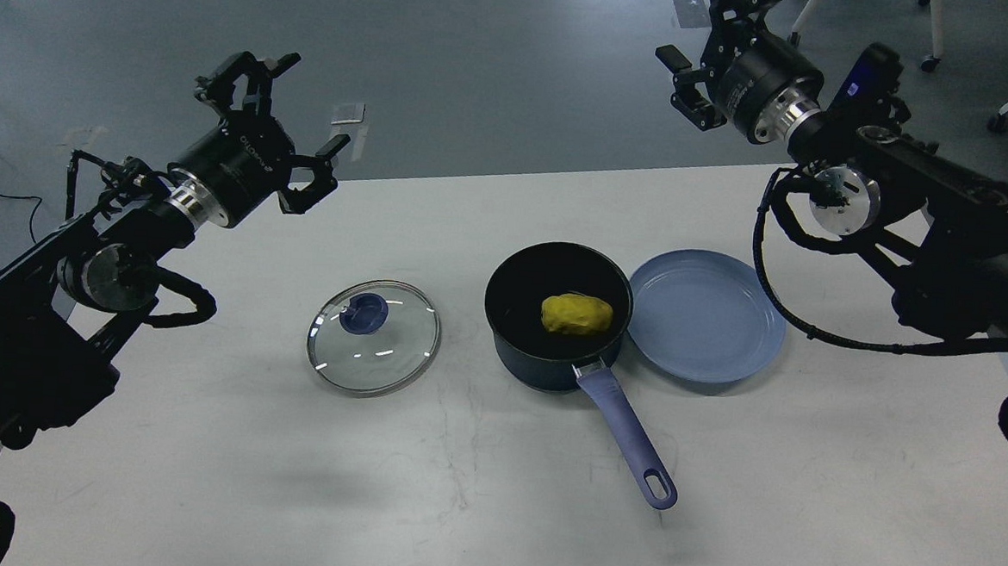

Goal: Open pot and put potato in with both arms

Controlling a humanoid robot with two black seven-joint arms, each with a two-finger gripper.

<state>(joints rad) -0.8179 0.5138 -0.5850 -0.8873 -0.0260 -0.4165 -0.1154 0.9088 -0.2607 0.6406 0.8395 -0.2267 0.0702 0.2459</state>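
Note:
A dark pot (518,353) with a blue-purple handle (628,440) stands uncovered in the middle of the white table (201,474). A yellow potato (577,314) lies inside it. The glass lid (373,337) with a blue knob lies flat on the table to the pot's left. My left gripper (311,105) is open and empty, raised above the table's far left edge. My right gripper (690,21) is open and empty, raised high beyond the table's far right, partly cut off by the top of the view.
An empty blue plate (708,315) sits right next to the pot on its right. Beyond the table's far edge there is grey floor with cables and chair legs (931,29).

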